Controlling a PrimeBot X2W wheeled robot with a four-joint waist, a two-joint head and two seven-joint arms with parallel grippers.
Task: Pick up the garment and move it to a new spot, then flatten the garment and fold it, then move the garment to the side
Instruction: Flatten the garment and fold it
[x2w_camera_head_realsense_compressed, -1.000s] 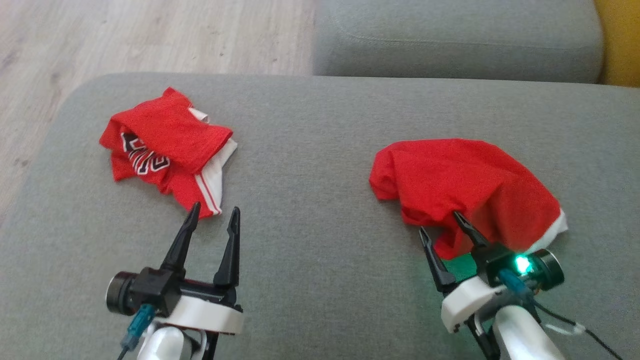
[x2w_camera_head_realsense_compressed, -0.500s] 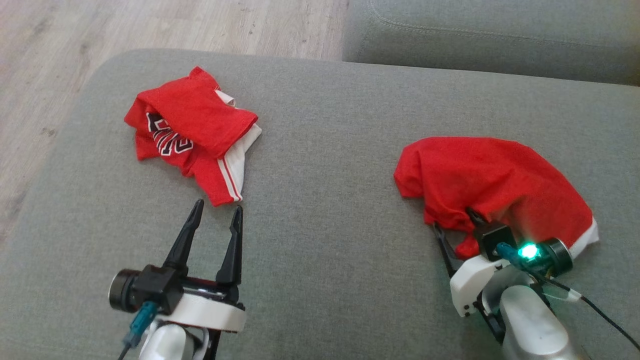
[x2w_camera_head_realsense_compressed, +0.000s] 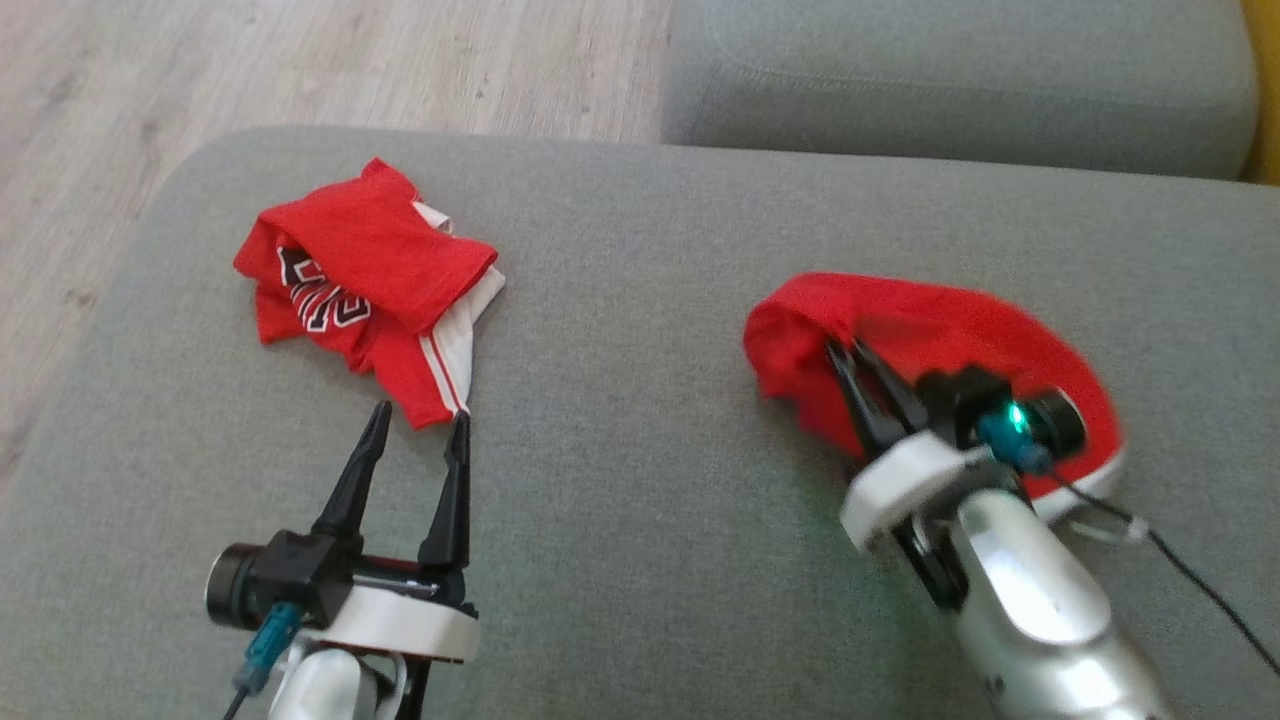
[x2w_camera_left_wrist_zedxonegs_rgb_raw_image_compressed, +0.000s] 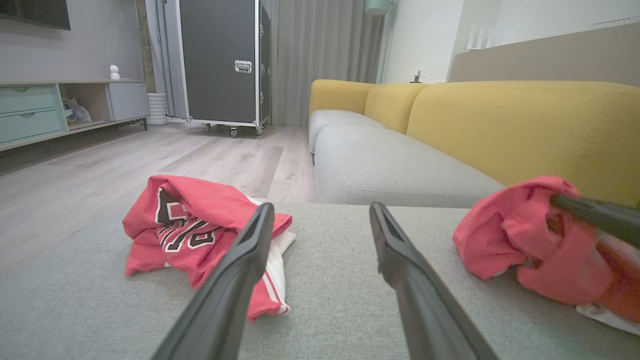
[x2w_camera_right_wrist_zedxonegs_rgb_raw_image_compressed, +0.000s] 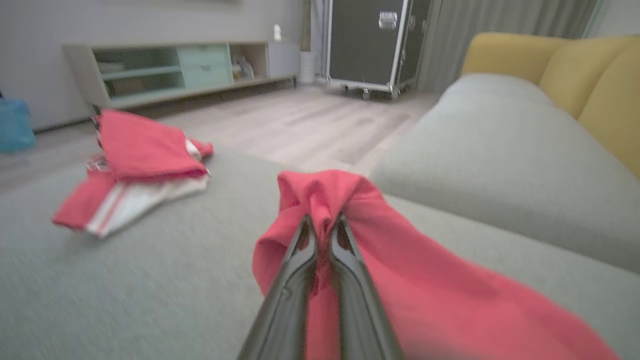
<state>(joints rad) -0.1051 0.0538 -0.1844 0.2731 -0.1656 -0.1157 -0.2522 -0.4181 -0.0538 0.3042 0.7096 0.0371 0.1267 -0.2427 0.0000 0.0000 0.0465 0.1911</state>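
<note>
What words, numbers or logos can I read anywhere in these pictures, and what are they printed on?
Red jersey on the left of the grey cushion: black characters edged in white, folded over and partly hidden; not readable as a whole.
Other red garment, pinched in the right pincer: no print visible.
Black wheeled case: no legible label.

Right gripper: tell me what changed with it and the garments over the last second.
The right gripper pushed forward from the plain red garment's near edge into its folds, and its fingers closed on a bunch of cloth, which has gathered up around them. The left gripper stayed open just short of the printed red garment, which lies as before on the grey cushion.
</note>
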